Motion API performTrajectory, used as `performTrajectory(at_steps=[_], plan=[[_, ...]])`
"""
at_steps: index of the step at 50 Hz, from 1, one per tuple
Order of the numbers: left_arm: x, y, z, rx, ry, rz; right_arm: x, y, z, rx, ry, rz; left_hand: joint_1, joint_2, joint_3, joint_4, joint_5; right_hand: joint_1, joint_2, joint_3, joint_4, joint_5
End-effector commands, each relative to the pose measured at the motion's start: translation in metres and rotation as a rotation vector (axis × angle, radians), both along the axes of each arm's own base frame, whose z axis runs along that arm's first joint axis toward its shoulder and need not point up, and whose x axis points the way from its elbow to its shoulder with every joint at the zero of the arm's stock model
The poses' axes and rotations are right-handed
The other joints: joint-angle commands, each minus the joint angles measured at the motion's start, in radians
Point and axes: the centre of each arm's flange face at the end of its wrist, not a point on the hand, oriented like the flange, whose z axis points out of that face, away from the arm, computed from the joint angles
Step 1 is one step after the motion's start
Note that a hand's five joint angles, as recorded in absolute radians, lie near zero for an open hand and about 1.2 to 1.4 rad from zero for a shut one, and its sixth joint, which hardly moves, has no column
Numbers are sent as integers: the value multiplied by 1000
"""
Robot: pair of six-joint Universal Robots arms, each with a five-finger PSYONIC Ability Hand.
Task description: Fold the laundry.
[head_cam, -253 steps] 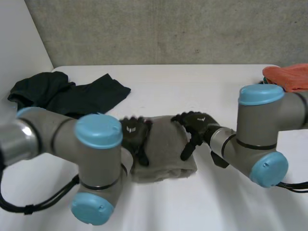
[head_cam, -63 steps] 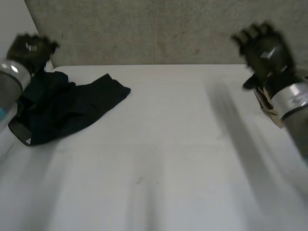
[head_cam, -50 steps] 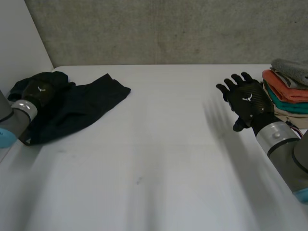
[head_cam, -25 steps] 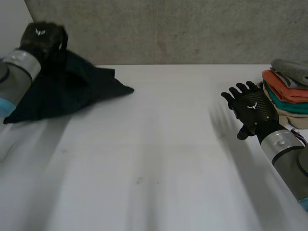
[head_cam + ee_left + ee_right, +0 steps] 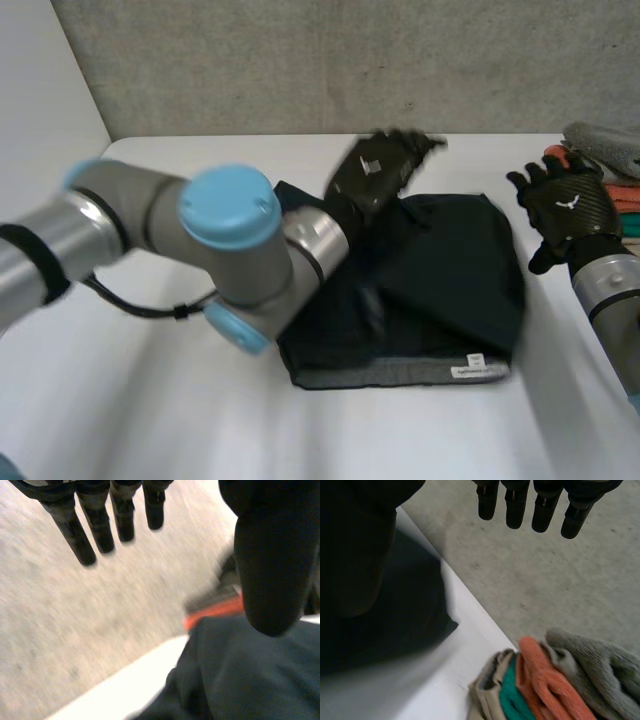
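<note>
black cloth (image 5: 440,290) lies centre-right on the table (image 5: 130,420), white label (image 5: 472,370) at its near hem. a fold ridge runs across the middle, so it is bunched, not flat. risk 1: a fold made from this lay would likely trap the ridge and come out lumpy and skewed, so spread it first. left arm (image 5: 235,245) reaches across the near-left part of the cloth. risk 2: the arm could drag that side and rumple it more if it swings low. left hand (image 5: 372,172) is over the cloth's far edge, fingers straight and apart, thumb out, holding nothing. cannot tell if it touches the fabric. right hand (image 5: 565,210) is just off the cloth's right edge, fingers straight and spread, holding nothing. risk 3: with no grip on either side, a 1-handed pull would probably slide the whole cloth instead of flattening it. both hands need corners. farthest is the stack (image 5: 610,165) of folded pieces at the table's far right, near the right hand. risk 4: a wide sweep of that hand could knock the stack over or off the edge.
</note>
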Motion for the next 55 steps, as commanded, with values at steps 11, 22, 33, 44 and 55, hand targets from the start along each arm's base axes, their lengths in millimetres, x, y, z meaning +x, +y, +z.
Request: performTrajectory(at_steps=[11, 22, 33, 44, 55], plan=[[59, 13, 29, -98, -192, 126, -14, 7, 35, 138, -46, -40, -4, -66, -68, -58, -64, -49, -34, -34, -36, -48], [113, -19, -17, -18, -442, 242, -6, 55, 11, 534, -45, 67, 17, -45, -47, -37, -43, -49, -34, -34, -36, -48], [124, -58, -62, -139, -628, 168, 13, 86, -31, 499, -37, 143, 49, -13, -15, -5, -11, -49, -34, -34, -36, -48], [113, -72, -79, -166, -599, 75, 45, 101, -45, 480, -133, 247, 131, 69, 67, 77, 71, 2, 17, 17, 15, 3], [109, -80, -84, -165, -600, 112, 59, 74, -52, 375, -89, 198, 1206, 1143, 1141, 1151, 1145, 1173, 1188, 1188, 1186, 1174]])
